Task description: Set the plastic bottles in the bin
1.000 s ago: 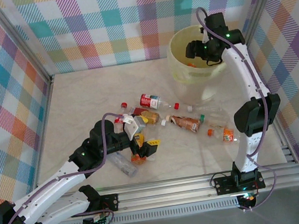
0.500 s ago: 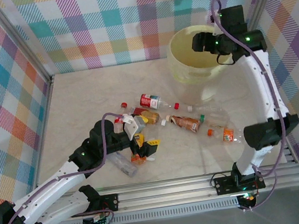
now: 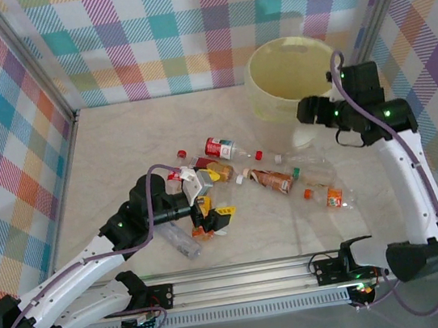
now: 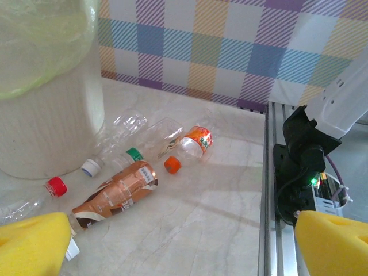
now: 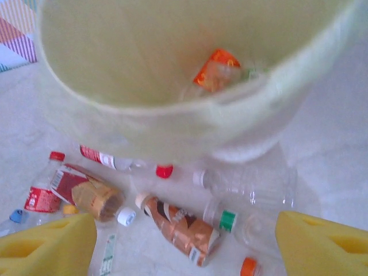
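**Both grippers empty; most bottles on bench, one in bin**

R gripper (image 5: 187,244) hangs just beside the near wall of the bin (image 5: 172,123), jaws apart, nothing betw. its yellow pads (image 5: 49,244): released. L gripper (image 4: 184,247) sits high over the bottle heap mid-bench, jaws spread wide, also holding nothing.

Where the plastic bottles (image 3: 278,180) are: most lie on their sides on the bench (image 3: 118,145), loosely scattered in front of the bin. Easy to tell apart are the brown-label bottle (image 4: 118,195), the orange-label bottle (image 4: 195,141), the clear green-cap bottle (image 4: 135,154) and, nearer the L arm, the red-label bottle (image 3: 221,147). At least one orange-labelled bottle (image 5: 215,69) already lies inside the bin.

Handling (judgement only):
- They look empty, so prob. v. light.
- Thin clear walls should dent under a hard squeeze, so a modest clamp is enough.
- Round and smooth, so likely to roll or squirt out sideways if caught off-centre.
- Best hold is across the body at the label, mid-length, jaws square to the long axis.
- Avoid neck and cap: too narrow, and the bottle would swing.
- Bottles in the heap touch their neighbours. The brown- and orange-label ones lie more apart and look like easier picks.
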`<state>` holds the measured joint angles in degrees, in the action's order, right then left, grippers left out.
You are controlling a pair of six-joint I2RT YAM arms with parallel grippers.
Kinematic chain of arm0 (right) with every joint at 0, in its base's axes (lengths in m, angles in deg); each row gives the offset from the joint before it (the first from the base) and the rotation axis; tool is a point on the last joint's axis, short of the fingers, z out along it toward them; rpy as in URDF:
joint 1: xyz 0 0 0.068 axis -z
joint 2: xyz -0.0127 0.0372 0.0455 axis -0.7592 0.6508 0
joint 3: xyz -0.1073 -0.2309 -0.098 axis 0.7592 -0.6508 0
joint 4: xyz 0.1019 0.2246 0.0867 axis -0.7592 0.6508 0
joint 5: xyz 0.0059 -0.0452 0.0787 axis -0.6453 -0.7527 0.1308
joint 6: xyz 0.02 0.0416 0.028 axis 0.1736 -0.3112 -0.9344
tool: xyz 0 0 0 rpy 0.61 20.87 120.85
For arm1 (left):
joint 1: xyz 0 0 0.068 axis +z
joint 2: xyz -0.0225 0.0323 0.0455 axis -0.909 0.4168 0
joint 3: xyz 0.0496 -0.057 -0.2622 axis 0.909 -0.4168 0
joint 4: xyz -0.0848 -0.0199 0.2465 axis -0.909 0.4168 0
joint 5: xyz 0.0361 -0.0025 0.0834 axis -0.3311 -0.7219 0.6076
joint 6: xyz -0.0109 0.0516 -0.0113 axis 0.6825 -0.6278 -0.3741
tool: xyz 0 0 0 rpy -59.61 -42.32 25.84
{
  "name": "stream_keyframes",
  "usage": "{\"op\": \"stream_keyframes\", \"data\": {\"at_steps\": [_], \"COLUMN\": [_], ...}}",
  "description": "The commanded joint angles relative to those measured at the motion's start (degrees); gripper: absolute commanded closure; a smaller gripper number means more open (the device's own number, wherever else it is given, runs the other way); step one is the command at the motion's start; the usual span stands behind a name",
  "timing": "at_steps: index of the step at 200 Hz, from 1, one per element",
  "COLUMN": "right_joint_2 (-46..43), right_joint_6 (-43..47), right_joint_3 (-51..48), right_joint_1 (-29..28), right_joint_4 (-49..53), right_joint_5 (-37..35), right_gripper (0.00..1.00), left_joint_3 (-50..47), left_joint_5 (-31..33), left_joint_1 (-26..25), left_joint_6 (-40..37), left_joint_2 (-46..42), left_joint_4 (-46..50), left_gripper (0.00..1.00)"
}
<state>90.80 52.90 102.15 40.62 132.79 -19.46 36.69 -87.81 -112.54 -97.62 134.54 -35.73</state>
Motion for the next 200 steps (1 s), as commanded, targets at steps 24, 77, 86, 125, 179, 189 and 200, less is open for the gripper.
{"op": "stream_keyframes", "data": {"at_steps": [24, 77, 86, 125, 179, 189, 200], "right_joint_2": [-8.15, -8.89, -8.9, -8.87, -10.42, -9.98, -9.45], "right_joint_6": [-5.7, -9.28, -10.35, -13.79, -11.61, -11.08, -10.69], "right_joint_3": [-16.17, -29.28, -31.03, -37.76, -43.95, -44.51, -44.93], "right_joint_1": [0.25, 1.34, 1.84, 7.37, 16.51, 16.86, 16.87], "right_joint_4": [-0.76, -4.36, -5.39, -7.67, -11.65, -12.03, -12.53], "right_joint_5": [0.82, 0.36, 0.32, 0.58, 5.43, 5.02, 4.5], "right_gripper": [0.18, 0.07, 0.06, 0.0, 0.0, 0.0, 0.0], "left_joint_3": [1.68, 1.63, 1.74, 1.77, 2.12, 2.17, 2.25], "left_joint_5": [-1.86, -2.04, -1.87, -1.05, -1.42, -1.48, -1.47], "left_joint_1": [-0.64, -0.71, -0.64, -0.73, -0.68, -0.66, -0.68], "left_joint_6": [-0.59, -0.53, -0.67, -1.02, -1.03, -1.09, -1.12], "left_joint_2": [0.17, 0.59, 0.64, 0.34, 0.64, 0.61, 0.54], "left_joint_4": [0.25, 0.14, 0.35, 0.9, 1.21, 1.29, 1.55], "left_gripper": [0.0, 0.0, 0.0, 0.0, 0.0, 0.0, 0.0]}}
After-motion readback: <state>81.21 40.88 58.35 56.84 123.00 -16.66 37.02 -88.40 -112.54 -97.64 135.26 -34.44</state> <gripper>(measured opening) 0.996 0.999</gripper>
